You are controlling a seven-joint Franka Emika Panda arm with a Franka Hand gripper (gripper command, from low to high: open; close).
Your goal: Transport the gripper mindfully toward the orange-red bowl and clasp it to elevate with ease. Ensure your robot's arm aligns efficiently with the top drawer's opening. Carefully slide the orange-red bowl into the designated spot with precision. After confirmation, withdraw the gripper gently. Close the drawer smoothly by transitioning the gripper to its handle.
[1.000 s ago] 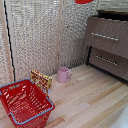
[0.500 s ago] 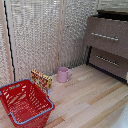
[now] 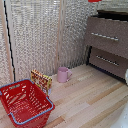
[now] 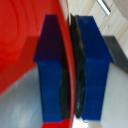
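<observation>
The blue-tipped jaws clench the small orange-red plastic bowl's (image 4: 30, 40) rim, now carried level above the grey-brown wooden top drawer (image 3: 107, 36).

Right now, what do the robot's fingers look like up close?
In the wrist view the gripper has two deep blue, blocky fingers, flat-sided like little slabs, each with a dark black pad on its inner face. No markings or cables show there. In the exterior view only a small white rounded bit shows at the exterior view's right edge.
</observation>
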